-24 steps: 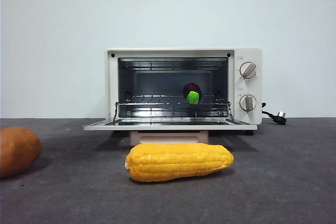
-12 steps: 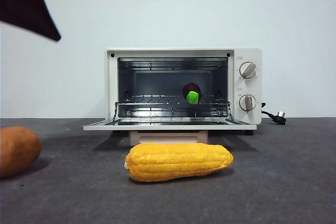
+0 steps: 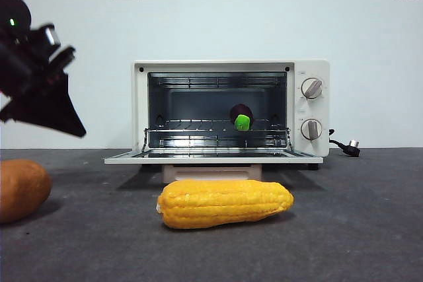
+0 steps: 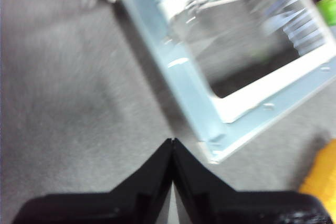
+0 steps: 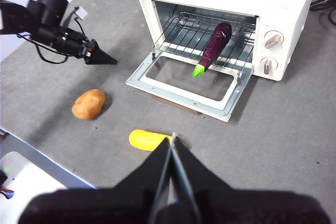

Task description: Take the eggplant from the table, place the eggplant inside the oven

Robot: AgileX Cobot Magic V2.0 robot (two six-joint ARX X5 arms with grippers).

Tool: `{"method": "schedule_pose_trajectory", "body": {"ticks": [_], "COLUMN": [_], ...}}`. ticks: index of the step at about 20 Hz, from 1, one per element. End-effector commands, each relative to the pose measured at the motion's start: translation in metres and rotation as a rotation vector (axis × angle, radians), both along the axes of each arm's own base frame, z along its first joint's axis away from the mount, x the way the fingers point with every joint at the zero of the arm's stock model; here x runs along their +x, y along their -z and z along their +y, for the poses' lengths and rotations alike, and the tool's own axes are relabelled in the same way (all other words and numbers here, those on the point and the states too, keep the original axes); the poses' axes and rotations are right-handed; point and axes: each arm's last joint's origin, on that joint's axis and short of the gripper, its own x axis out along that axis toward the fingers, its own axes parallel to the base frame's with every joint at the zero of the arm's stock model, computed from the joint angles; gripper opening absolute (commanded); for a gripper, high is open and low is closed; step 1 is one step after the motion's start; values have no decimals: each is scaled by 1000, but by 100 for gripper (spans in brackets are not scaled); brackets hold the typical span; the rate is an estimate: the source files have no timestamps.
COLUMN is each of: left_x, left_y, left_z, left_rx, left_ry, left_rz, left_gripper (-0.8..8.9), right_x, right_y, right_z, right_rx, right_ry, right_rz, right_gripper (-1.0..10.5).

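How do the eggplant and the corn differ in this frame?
The eggplant is dark purple with a green stem cap; the corn is yellow. The eggplant lies on the wire rack inside the open oven; the corn lies on the table in front. Both are long and untouched by either gripper.

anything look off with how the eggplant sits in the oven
Slightly. The eggplant lies aslant on the wire rack of the oven, its green stem end poking out over the open door. Nothing looks spilled or damaged.
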Motion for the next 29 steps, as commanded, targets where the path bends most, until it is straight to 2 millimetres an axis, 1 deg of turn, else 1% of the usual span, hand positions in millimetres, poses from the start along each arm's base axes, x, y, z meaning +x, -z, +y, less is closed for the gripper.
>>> {"method": "schedule_pose_trajectory", "body": {"ticks": [1, 3, 6, 11, 15, 18, 20, 26, 29], "left_x": [5, 10, 16, 19, 21, 22, 24, 25, 26], "left_y": [17, 26, 39, 51, 65, 69, 70, 87, 89], "left_z": [-2, -3, -5, -9, -12, -16, -19, -27, -29], "left_rx": [-38, -78, -91, -135, -138, -142, -190, -232, -245], "left_ry": [14, 25, 19, 49, 54, 63, 84, 112, 124], "left_rz": [38, 49, 69, 87, 127, 125, 126, 170, 166], "left_gripper": [-6, -6, -6, -6, -6, -7, -7, -7, -7], "right_x": [-2, -2, -2, -2, -2, -2, -2, -2, -2], "right_y": [2, 2, 2, 2, 2, 2, 1, 1, 2], "right_z": [-1, -1, -1, -1, -1, -1, -1, -1, -1], "right_rx": [9, 13, 20, 29, 32, 33, 34, 34, 32], "right_ry": [11, 15, 19, 26, 29, 29, 29, 30, 33], "right_rz": [27, 31, 35, 42, 44, 45, 45, 45, 45], "right_gripper": [-12, -12, -12, -12, -12, -12, -12, -12, -12]}}
